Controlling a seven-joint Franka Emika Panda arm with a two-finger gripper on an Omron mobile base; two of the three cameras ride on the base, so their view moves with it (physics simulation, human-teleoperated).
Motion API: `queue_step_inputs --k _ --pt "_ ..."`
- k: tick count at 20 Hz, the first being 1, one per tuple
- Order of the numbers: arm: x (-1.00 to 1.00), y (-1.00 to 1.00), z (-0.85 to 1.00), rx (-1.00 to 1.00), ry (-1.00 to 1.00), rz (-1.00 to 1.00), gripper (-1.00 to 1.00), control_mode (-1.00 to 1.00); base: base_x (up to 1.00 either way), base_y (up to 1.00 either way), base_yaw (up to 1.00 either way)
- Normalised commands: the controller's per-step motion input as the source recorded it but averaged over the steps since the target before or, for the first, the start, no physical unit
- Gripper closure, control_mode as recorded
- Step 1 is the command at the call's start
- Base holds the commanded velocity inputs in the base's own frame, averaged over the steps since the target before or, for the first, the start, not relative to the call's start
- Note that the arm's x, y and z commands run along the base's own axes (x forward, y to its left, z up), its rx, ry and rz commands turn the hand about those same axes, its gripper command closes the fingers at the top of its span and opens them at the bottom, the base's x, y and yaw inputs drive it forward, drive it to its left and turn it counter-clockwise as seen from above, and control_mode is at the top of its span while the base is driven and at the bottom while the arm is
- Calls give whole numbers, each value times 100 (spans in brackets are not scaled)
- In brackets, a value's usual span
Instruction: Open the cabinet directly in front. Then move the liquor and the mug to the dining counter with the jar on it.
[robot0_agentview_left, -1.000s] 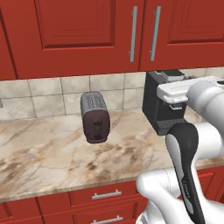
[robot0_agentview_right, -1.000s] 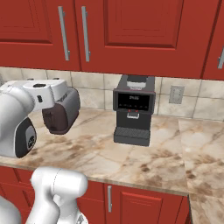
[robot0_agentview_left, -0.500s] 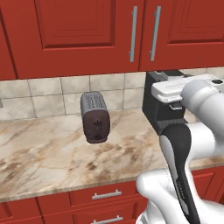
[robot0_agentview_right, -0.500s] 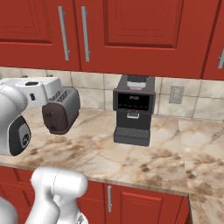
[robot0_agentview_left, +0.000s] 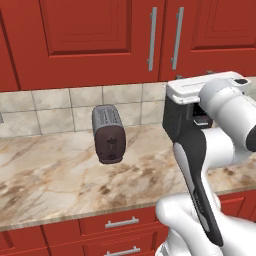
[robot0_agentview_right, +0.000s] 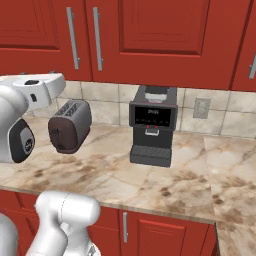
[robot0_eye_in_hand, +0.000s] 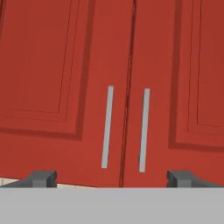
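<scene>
While no writing reads anywhere, gripper (robot0_eye_in_hand: 112, 178) jaws apart facing shut cabinet (robot0_eye_in_hand: 65, 78), toaster (robot0_agentview_left: 108, 134), coffee machine (robot0_agentview_right: 152, 125) below.

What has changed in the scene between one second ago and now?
The robot's hand has moved a little to the left in both base views, toward the handles of the cabinet. The gripper is open and holds nothing. The cabinet doors stay shut, and the toaster and the coffee machine have not moved.
</scene>
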Motion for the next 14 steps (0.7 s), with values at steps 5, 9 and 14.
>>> queue_step_inputs --k 5,9,14 --pt "48 3 14 0 0 0 -100 -100 0 0 0" --pt "72 3 0 0 8 0 -100 -100 0 0 0" --pt "79 4 0 0 12 0 -100 -100 0 0 0"
